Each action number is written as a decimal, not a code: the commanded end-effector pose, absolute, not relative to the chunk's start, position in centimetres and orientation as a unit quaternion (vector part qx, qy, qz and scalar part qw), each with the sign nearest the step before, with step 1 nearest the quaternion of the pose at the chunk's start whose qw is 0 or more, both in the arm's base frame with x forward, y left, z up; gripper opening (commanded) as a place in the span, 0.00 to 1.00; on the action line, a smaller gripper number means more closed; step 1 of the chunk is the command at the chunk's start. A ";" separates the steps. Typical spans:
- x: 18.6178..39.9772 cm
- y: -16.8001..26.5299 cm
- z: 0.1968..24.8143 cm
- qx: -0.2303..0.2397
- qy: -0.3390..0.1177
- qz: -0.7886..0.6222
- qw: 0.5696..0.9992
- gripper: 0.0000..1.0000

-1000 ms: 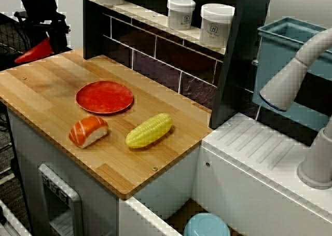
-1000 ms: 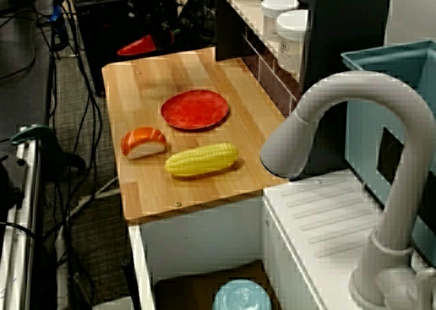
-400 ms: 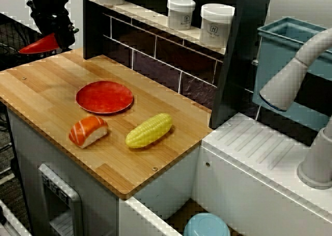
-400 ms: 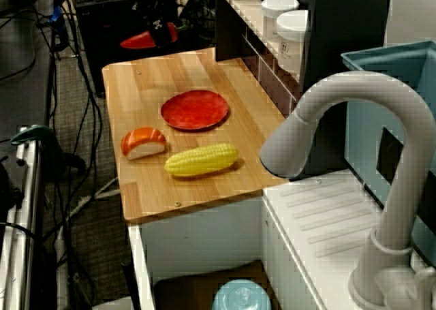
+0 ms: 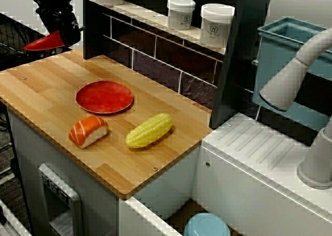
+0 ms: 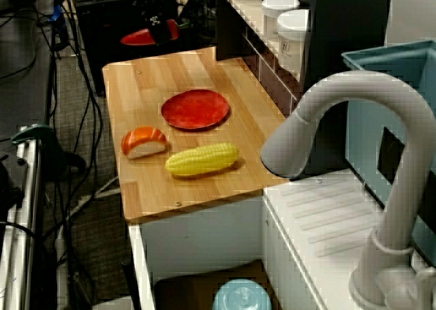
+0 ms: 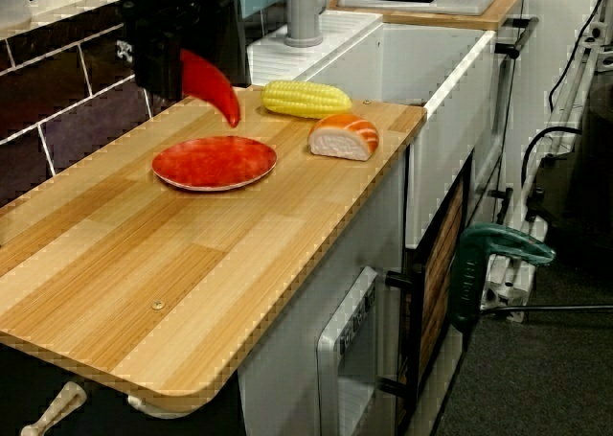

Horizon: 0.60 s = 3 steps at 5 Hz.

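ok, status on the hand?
Hand shut on red pepper, aloft at the far end of the counter. Red plate nearest, bare. Sushi and corn further along; nothing in the way.

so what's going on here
A robot arm's claw holds a red pepper in the air by the far end of the wooden counter. A red plate lies on the counter with nothing on it. Nearer the sink end, a sushi and a corn lie side by side, untouched.
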State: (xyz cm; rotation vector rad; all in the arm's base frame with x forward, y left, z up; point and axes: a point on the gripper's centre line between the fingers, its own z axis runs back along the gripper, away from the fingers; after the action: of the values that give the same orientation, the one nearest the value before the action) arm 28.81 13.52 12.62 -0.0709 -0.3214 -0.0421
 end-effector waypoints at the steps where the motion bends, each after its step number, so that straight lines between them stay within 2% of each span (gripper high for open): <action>1: 28.1 12.4 16.3 -0.030 -0.199 -0.067 0.977 0.00; 3: 27.9 10.8 17.5 -0.057 -0.198 -0.098 0.974 0.00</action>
State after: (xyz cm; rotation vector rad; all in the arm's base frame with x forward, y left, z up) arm 27.68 10.31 15.54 -0.1622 -0.3392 -0.1681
